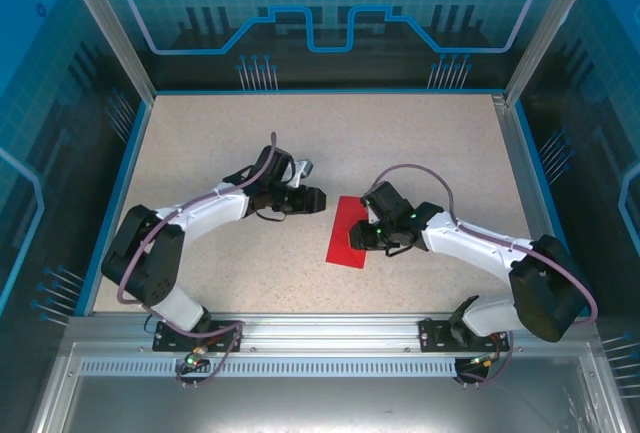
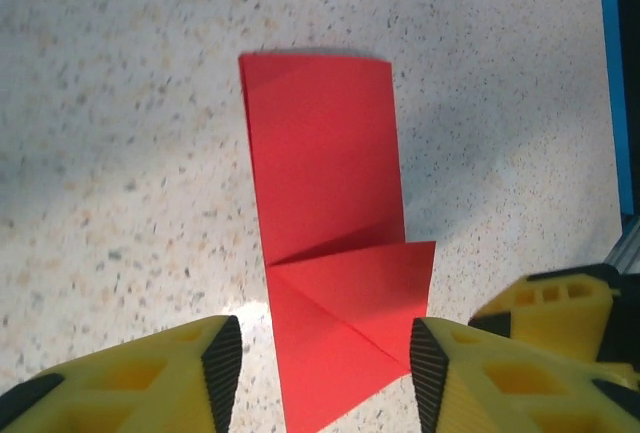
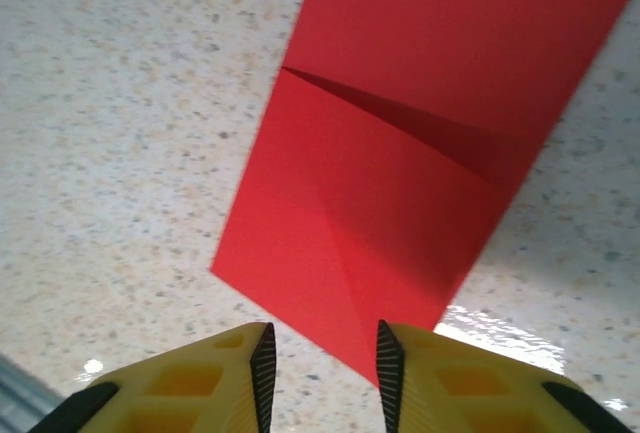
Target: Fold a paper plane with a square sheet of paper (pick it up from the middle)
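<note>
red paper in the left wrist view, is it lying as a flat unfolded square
No, the red paper is folded into a narrow strip, with one corner creased over into a triangle at its near end.

From above, the right end effector hides part of the right edge of the sheet of paper, and its creases are too small to tell. The left wrist view's bottom edge cuts off its near tip.

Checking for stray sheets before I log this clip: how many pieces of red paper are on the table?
1: a partly folded red sheet lies flat on the table, between the left gripper and the right gripper. Another could be hidden from these views.
</note>
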Robot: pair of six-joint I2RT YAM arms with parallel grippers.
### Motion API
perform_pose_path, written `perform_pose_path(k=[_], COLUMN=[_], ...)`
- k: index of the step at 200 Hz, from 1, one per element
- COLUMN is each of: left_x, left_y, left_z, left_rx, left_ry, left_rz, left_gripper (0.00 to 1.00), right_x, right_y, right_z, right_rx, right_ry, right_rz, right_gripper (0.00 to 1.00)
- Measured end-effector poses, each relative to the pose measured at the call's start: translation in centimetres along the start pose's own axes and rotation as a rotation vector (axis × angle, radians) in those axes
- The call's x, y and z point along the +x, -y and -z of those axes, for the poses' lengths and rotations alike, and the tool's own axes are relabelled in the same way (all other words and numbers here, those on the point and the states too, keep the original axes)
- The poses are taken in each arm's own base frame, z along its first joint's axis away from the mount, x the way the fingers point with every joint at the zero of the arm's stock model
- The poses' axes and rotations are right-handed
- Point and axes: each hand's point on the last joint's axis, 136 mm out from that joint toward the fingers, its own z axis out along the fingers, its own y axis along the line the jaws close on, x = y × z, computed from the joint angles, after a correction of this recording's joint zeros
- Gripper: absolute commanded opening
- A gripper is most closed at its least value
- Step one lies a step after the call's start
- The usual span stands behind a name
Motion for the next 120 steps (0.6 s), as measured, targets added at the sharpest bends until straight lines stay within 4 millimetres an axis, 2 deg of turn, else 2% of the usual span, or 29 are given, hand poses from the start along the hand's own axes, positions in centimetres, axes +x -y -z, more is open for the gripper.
perform_pose_path(k=[39,83,120], left_x=[2.7,4.7,5.0], left_y=[-0.9,-1.2,-0.8], left_z=[0.5,-0.1,-0.3], left_rx=[0.006,0.039,0.057], left_ry=[-0.023,-0.044,-0.043], left_rz=[0.064,0.124,0.133], left_gripper=[0.59,0.6,0.61], right_x=[0.0,-1.0,-0.6], right_y=[1.8,2.6,3.1], right_z=[-0.8,-2.0,-3.1], right_rx=[0.092,0.01,-0.034], right_ry=[-0.006,0.016,-0.009], right_rz=[-0.009,-0.096,-0.138], right_gripper=[0.47,0.46,0.42])
